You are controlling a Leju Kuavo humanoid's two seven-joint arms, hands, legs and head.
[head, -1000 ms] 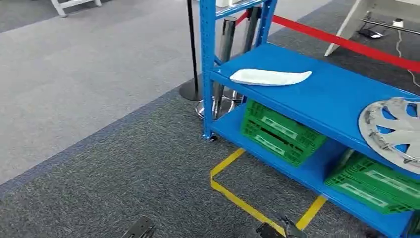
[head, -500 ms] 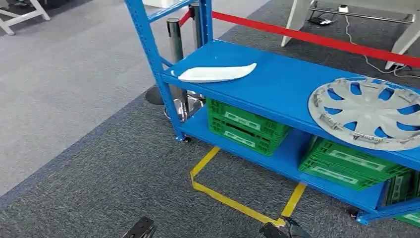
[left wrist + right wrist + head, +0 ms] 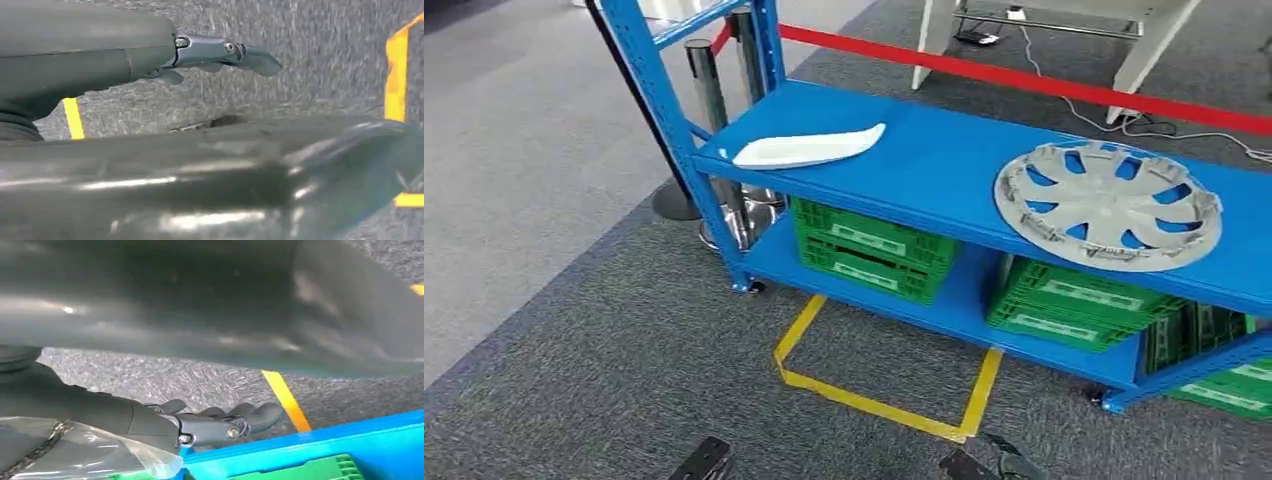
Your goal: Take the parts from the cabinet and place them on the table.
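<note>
The whole head view has slid since the earlier frames, so the camera has turned rather than the things: the blue cabinet point(image 3: 944, 180) now sits further left in the frame, and its right part has come into sight. On its middle shelf the grey hubcap point(image 3: 1109, 205), half cut off at the right edge a second ago, now lies whole at the right of centre. The flat white part point(image 3: 804, 150) lies on the same shelf near the left post, well apart from the hubcap, and now stands at the upper left of centre instead of the upper middle. Green crates point(image 3: 874, 250) stand on the bottom shelf below them. The yellow tape square point(image 3: 874, 400) on the dark carpet now shows all of its open outline in front of the cabinet. A red belt point(image 3: 1024, 80) runs behind the shelf.

The left hand point(image 3: 220, 52) hangs over the carpet with its fingers stretched out and holding nothing. The right hand point(image 3: 220, 422) hangs near the cabinet's blue edge, fingers loosely bent, nothing in them.
</note>
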